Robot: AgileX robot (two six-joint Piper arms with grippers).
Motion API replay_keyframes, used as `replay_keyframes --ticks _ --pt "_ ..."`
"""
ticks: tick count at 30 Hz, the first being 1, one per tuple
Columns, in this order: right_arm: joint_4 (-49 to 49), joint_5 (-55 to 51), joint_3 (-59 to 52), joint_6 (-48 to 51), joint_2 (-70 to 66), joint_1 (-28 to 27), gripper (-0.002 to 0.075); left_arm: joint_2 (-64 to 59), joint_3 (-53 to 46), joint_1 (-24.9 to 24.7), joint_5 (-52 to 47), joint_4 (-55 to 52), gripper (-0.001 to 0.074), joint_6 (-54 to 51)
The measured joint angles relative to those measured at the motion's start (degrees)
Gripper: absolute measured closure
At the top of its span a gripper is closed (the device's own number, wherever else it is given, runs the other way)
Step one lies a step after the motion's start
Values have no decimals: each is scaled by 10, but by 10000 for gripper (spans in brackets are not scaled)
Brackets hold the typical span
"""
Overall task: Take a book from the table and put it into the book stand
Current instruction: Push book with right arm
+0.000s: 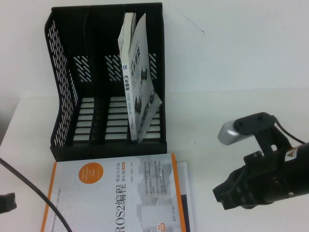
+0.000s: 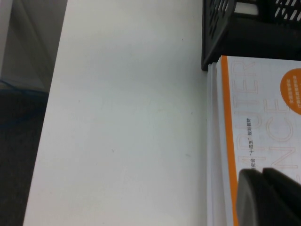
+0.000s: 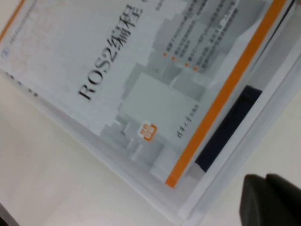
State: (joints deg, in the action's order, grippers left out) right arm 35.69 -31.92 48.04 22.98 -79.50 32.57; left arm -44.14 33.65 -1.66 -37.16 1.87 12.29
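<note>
The white ROS2 book (image 1: 116, 198) with orange edge strips and an orange circle lies flat on the white table (image 1: 241, 72), just in front of the black book stand (image 1: 104, 77). It also shows in the right wrist view (image 3: 141, 70) and the left wrist view (image 2: 258, 117). My right gripper (image 1: 224, 193) is to the right of the book, over bare table; its fingers (image 3: 282, 202) are shut and empty near the book's corner. My left gripper (image 2: 261, 173) is shut and empty over the book's orange-edged side; only a bit of that arm (image 1: 7, 203) shows in the high view.
A grey-white book with car pictures (image 1: 140, 82) stands tilted in the stand's right slot; the other two slots hold nothing. Another book with a dark navy cover (image 3: 225, 127) lies under the ROS2 book and sticks out on its right (image 1: 186, 193). The table's left edge (image 2: 47, 117) is near.
</note>
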Motion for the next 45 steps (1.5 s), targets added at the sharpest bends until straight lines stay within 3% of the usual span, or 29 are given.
replay_keyframes --ticks 16,29,45 --pt "179 -13 14 152 -117 4 722 -1 -14 0 -22 -12 737 51" --pt "190 61 33 170 -213 12 722 -7 -61 0 -10 -19 737 102" --pt "184 25 118 171 -286 12 722 -7 -62 0 4 -26 737 118"
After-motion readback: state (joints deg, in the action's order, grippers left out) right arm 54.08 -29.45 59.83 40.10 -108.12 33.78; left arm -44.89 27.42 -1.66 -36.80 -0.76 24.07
